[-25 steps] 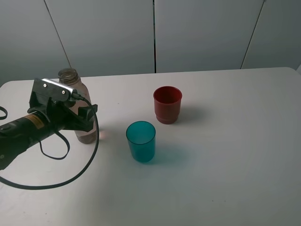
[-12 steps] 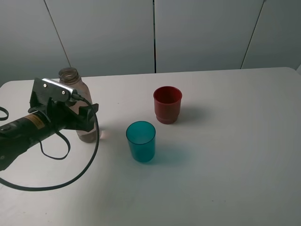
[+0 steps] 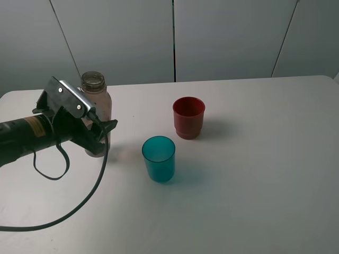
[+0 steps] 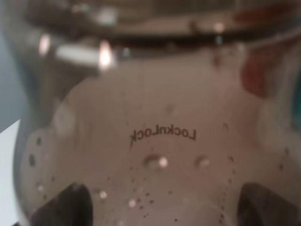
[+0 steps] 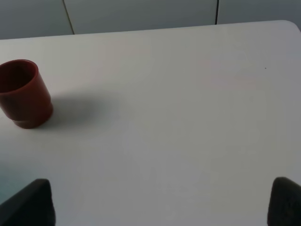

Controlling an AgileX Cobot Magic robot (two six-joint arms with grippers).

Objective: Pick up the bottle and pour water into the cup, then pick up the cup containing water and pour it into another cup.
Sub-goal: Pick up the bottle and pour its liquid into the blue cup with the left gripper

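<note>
Left pincer (image 3: 101, 133) clamped on the bottle (image 3: 94, 90) at the left of the tabletop (image 3: 254, 185).
High view: left arm (image 3: 26, 138) lies nearly level, reaching in from the left; teal cup (image 3: 158, 159) stands right of the bottle, red cup (image 3: 188, 117) beyond it. Left wrist: bottle wall fills the gap between the fingertips (image 4: 66, 207). Right wrist: right pincer (image 5: 157, 207) spread wide over the tabletop.

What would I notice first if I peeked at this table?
Probably the black left gripper clamped on the tall brownish bottle at the left side of the white table. Next come two bright cups near the middle: a teal cup in front and a dark red cup behind it, a bit to the right. Both stand upright and apart.
</note>
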